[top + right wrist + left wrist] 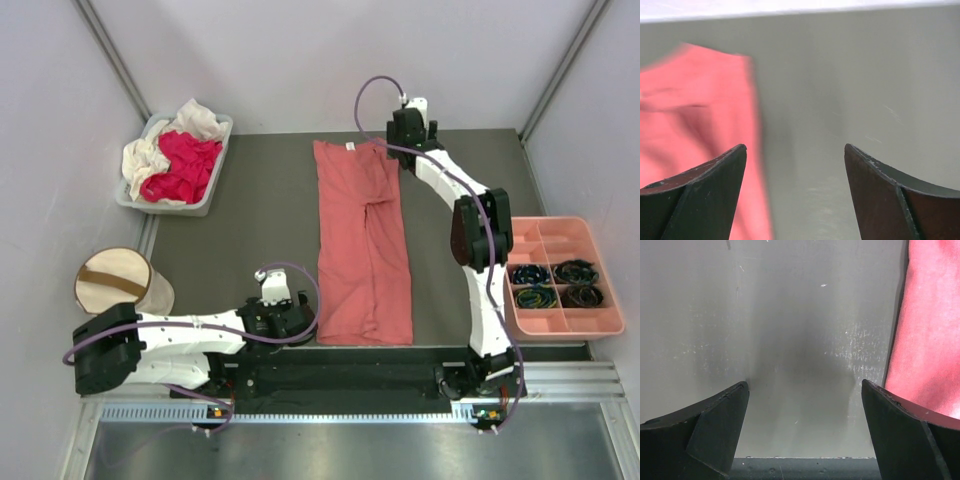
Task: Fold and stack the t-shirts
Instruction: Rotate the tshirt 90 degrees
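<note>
I've got the salmon-pink shirt [362, 245] dead centre on the tabletop [260, 220]. It's folded into a long strip running from twelve to six, its white neck label [351, 147] at the twelve o'clock end. A crease splits it down the middle and the near hem lies flat.

The left gripper [805, 386] sits at the shirt's seven o'clock corner, low over the tabletop. Its jaws are spread wide with nothing but bare surface between them, and the shirt's edge is just beside the right-hand finger.

The right gripper [795, 147] is out at one o'clock, off the far corner. Its jaws are also wide and hold nothing, with cloth showing just past its left finger, blurred.

Now the containers. At ten o'clock is a grey bin [207, 196] heaped with the magenta-red shirt [185, 165] and the cream-white shirt [148, 157], both crumpled, the cream cloth spilling over the rim. At eight o'clock is the cream drum-shaped fabric bin [115, 262] with a brown strap [112, 284] across its top; I can't see inside it. At four o'clock is the pink tray [560, 235], with dark coiled bands [555, 283] in its near compartments.
</note>
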